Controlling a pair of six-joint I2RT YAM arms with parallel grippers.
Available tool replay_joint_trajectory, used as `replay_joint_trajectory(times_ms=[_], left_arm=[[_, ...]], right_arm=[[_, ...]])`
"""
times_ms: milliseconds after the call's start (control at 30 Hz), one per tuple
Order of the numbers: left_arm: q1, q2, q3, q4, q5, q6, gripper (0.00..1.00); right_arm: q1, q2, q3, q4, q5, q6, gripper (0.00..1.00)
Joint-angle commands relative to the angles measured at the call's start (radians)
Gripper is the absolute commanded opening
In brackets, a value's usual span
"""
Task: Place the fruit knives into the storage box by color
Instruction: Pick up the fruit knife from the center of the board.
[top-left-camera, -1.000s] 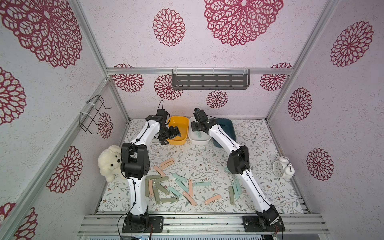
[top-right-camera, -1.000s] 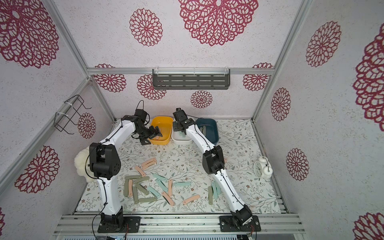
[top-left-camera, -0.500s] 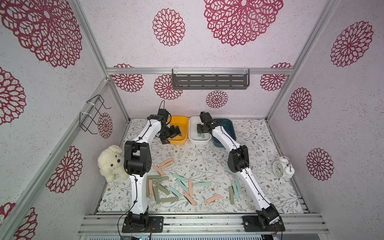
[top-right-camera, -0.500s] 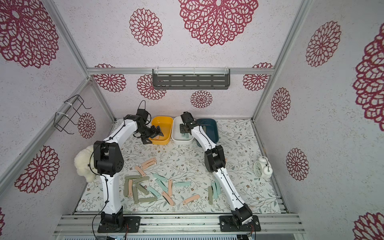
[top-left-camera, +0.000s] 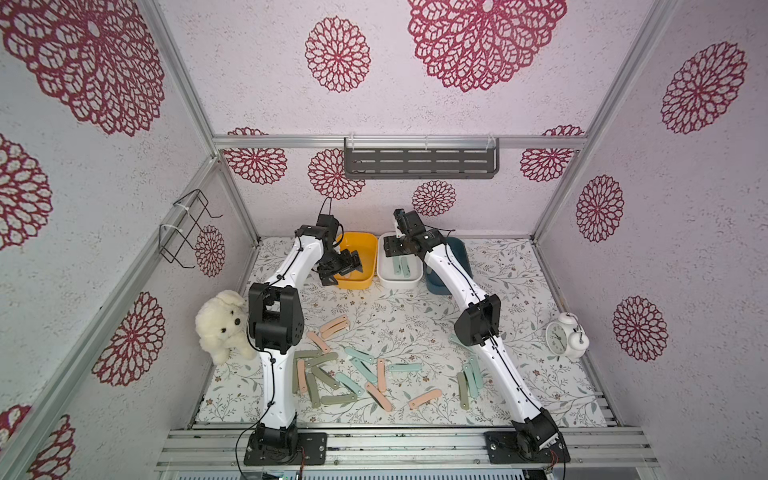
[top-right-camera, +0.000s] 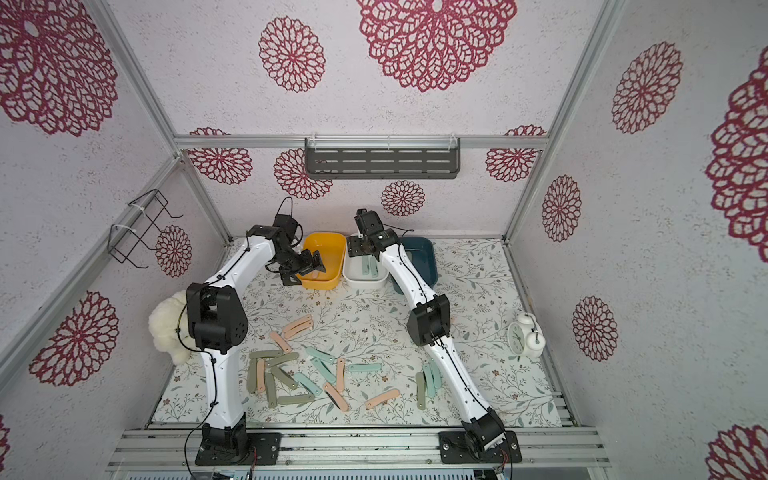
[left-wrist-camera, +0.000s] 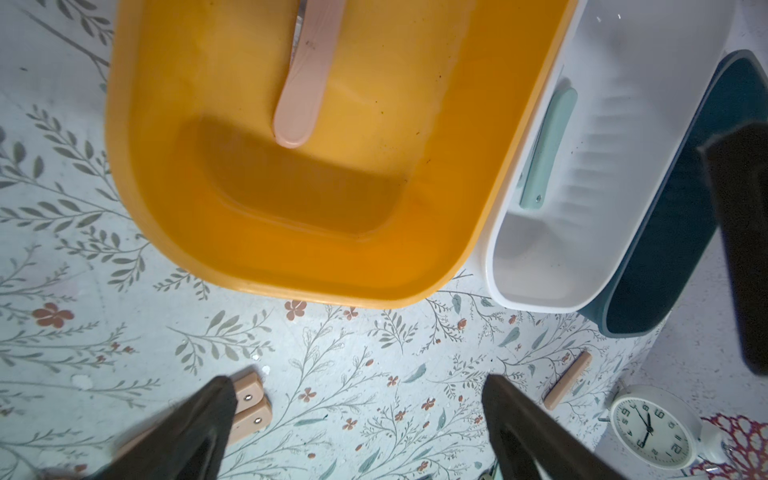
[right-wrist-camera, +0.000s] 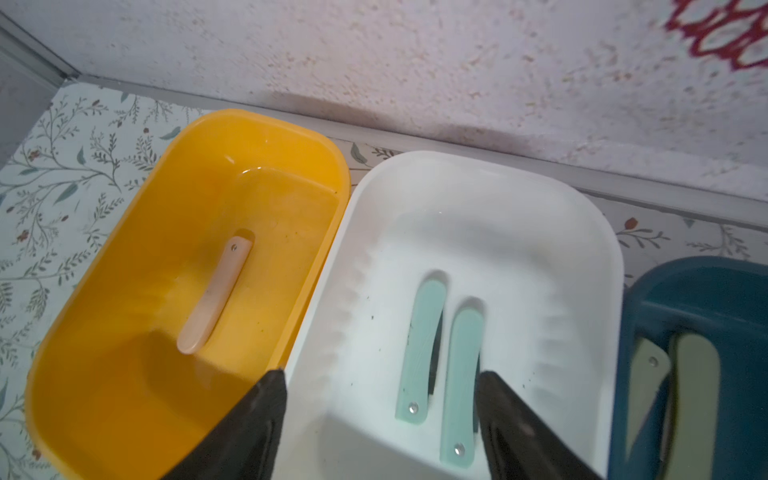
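Knives loose on table; two mint knives in white box; pink knife in yellow box. Left gripper, right gripper spread, empty.

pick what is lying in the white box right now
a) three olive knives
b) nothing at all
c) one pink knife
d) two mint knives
d: the right wrist view shows two mint knives lying side by side on the floor of the white box, while the single pink knife is in the yellow box next to it.
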Motion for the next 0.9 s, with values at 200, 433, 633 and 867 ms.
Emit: replay_joint_trajectory(times_ms=[200,433,633,867], left_arm=[[-0.063,-0.176,-0.238,0.071,-0.092,-0.045,0.97],[-0.072,-0.267,-0.338,0.122,-0.091,-0.057,0.97],[-0.089,-0.319,-0.399,0.130,-0.116,-0.065,0.97],[-0.156,-0.357,-0.477,0.130,-0.148,-0.071,0.97]], right_arm=[[0.074,-0.123,0.029,-0.163,0.063,-0.052,0.88],[0.091,-0.164,0.028,-0.194,0.079,-0.059,0.93],[0.091,-0.399,-0.296,-0.101,0.106,-0.067,0.98],[0.092,-0.864,-1.104,0.292,0.111,-0.031,0.99]])
